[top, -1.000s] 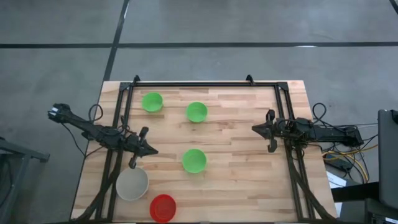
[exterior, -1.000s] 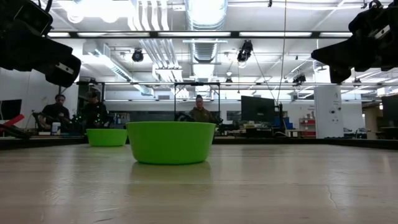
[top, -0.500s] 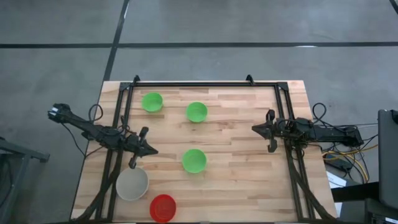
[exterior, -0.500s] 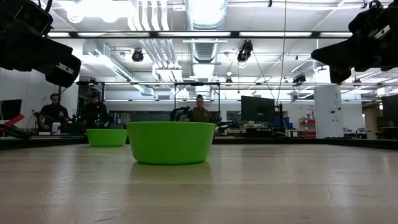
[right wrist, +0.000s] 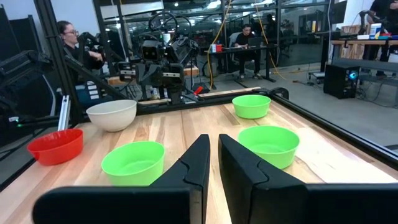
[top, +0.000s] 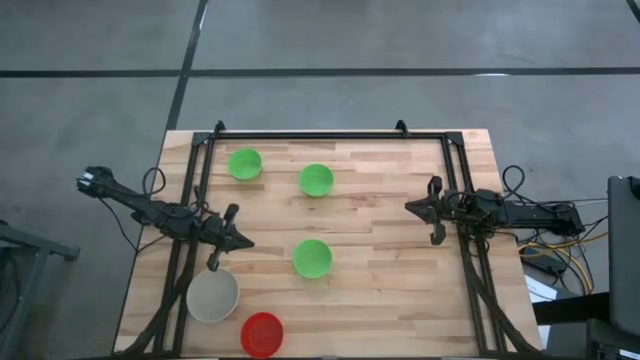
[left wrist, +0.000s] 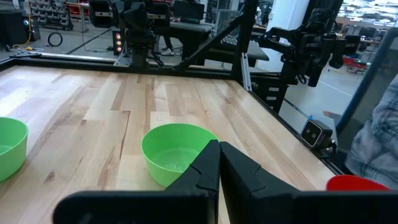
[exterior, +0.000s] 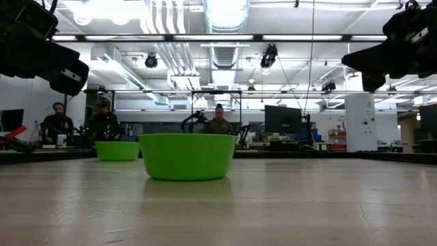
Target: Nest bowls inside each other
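Observation:
Five bowls rest on their bases on the wooden table, all apart from one another. Two green bowls [top: 244, 163] [top: 316, 179] stand near the far edge and a third green bowl [top: 312, 257] stands in the middle. The pale grey-white bowl [top: 212, 295] and the red bowl [top: 262, 333] sit near the near left corner. My left gripper [top: 247, 243] hovers shut above the table's left side, pointing toward the middle green bowl [left wrist: 176, 151]. My right gripper [top: 408, 207] hovers shut at the right side, facing all five bowls across the table.
A black metal frame [top: 330, 135] runs along the table's far edge and down both sides. Bare wood lies between the two grippers and around the middle bowl. People sit at desks in the room beyond the table [exterior: 220, 123].

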